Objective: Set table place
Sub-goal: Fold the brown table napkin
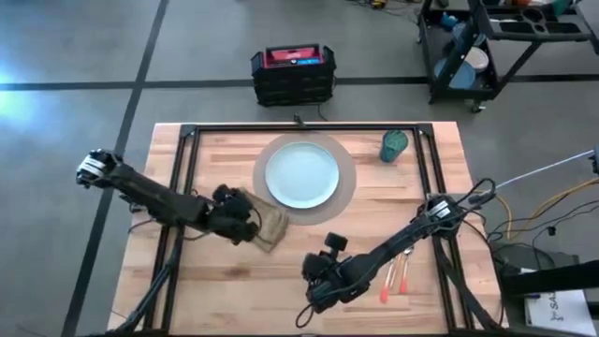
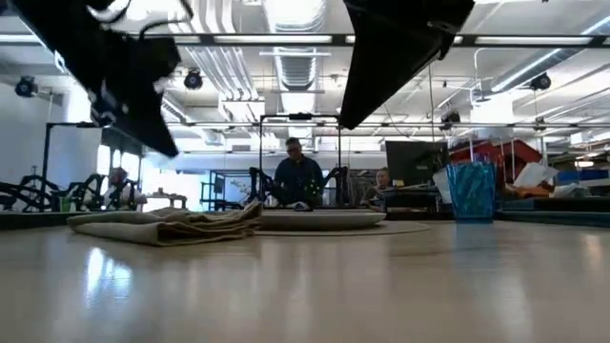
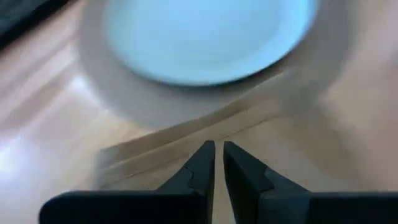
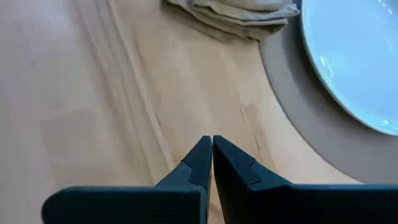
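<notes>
A pale blue plate (image 1: pixel 301 175) sits on the round tan mat (image 1: pixel 346 192) at the table's far middle. The teal cup (image 1: pixel 394 145) stands to the mat's right. A crumpled tan napkin (image 1: pixel 271 225) lies flat on the wood by the mat's near left edge. My left gripper (image 1: pixel 251 225) hovers over the napkin, shut, raised off the table in the low view. The orange-handled fork and knife (image 1: pixel 395 274) lie near the right front, partly under my right arm. My right gripper (image 1: pixel 311 276) is shut above bare wood, pointing toward the napkin (image 4: pixel 236 15) and the plate (image 4: pixel 354 56).
A black crate (image 1: pixel 293 73) stands on the floor beyond the table's far edge, and a black cart (image 1: pixel 505 47) at the back right. Black frame rails (image 1: pixel 182 187) cross the tabletop on both sides. People (image 2: pixel 295 176) sit in the room behind.
</notes>
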